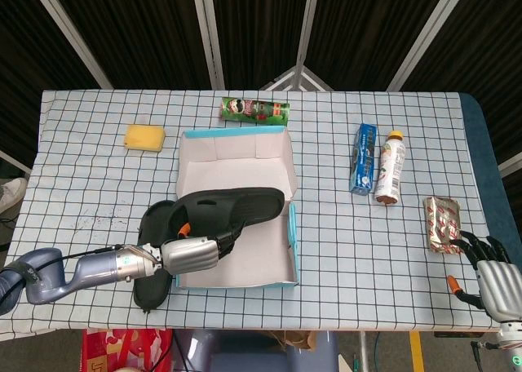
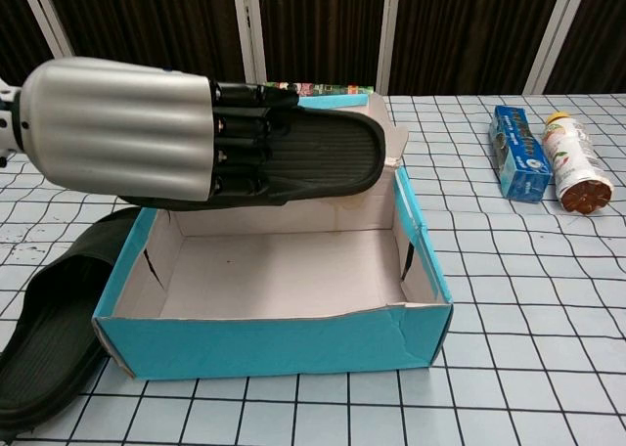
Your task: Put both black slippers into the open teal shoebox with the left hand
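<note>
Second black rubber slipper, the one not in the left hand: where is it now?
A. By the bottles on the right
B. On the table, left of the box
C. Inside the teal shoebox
B: the second black rubber slipper lies on the checked tablecloth against the outside of the teal cardboard shoebox, left of it.

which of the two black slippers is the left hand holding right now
The slipper over the teal shoebox: the left hand holds this raised slipper above the opening. The other slipper lies on the table beside the box's left wall, untouched.
</note>
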{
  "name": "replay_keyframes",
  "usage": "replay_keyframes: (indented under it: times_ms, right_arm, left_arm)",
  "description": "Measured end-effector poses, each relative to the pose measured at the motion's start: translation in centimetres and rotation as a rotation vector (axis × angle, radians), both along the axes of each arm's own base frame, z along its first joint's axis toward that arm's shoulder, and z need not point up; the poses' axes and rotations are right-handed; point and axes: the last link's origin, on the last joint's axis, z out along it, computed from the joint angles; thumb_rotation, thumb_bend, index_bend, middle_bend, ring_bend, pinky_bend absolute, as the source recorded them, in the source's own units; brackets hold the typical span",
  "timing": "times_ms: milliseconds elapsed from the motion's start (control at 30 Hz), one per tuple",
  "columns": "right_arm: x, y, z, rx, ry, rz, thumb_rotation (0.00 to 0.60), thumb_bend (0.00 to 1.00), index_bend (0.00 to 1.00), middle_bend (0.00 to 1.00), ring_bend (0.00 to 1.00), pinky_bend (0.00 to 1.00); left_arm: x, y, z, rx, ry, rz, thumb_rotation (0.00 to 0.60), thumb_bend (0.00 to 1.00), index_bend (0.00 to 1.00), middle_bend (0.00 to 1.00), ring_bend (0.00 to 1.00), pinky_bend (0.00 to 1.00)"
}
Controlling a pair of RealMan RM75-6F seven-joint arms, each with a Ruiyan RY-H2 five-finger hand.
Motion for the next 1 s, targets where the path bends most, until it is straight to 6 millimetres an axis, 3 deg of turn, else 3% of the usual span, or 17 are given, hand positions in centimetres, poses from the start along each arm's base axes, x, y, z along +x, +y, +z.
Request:
replay_keyframes:
  times_ms: [400, 1000]
  right_arm:
    - [0.0, 0.0, 0.0, 0.002, 0.001, -0.003, 0.6, 0.36, 0.24, 0.16, 0.2, 0.09]
    - [-0.1, -0.1, 0.0, 0.002, 0.001, -0.005, 0.6, 0.36, 0.24, 0.16, 0.2, 0.09]
  left_arm:
    - [-1.3, 0.0, -1.9, -0.044, 0.015, -0.011, 0.6, 0.4, 0.6, 0.6, 0.19, 0.13]
    - [-1.6, 1.0, -4.8, -0.104, -0.029, -0.031, 0.6, 0.4, 0.6, 0.6, 0.19, 0.13]
